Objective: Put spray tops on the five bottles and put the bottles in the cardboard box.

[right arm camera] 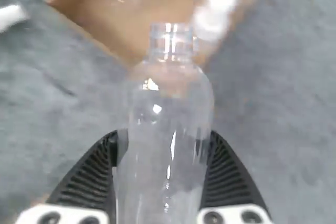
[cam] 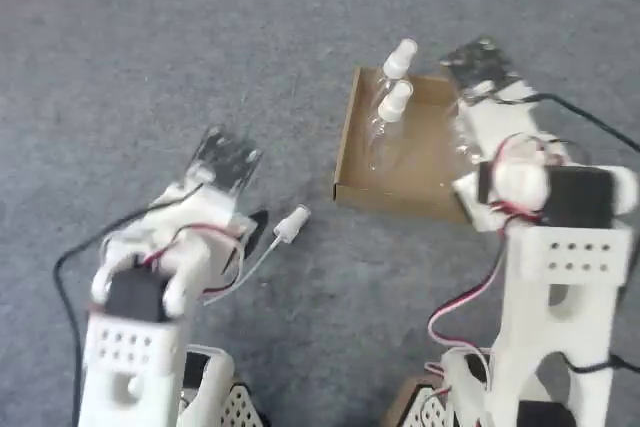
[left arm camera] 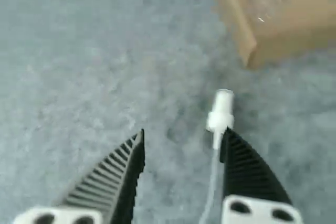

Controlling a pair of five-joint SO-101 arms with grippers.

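Observation:
My left gripper (left arm camera: pixel 184 134) is part open well above the grey carpet. A loose white spray top (left arm camera: pixel 220 111) with its thin tube lies below one of its black fingers (left arm camera: pixel 244 163), not touching it. In the high view that spray top (cam: pixel 291 224) lies left of the cardboard box (cam: pixel 345 142). My right gripper (right arm camera: pixel 164 140) is shut on a clear bottle (right arm camera: pixel 168 103) with an open neck and no top, held at the box's (right arm camera: pixel 89 9) edge. Four bottles with white spray tops (cam: pixel 398 59) lie inside the box.
Grey carpet covers the table, with free room left of and behind the box. The right arm (cam: pixel 520 182) reaches over the box's right side. Cables hang by both arm bases near the front edge.

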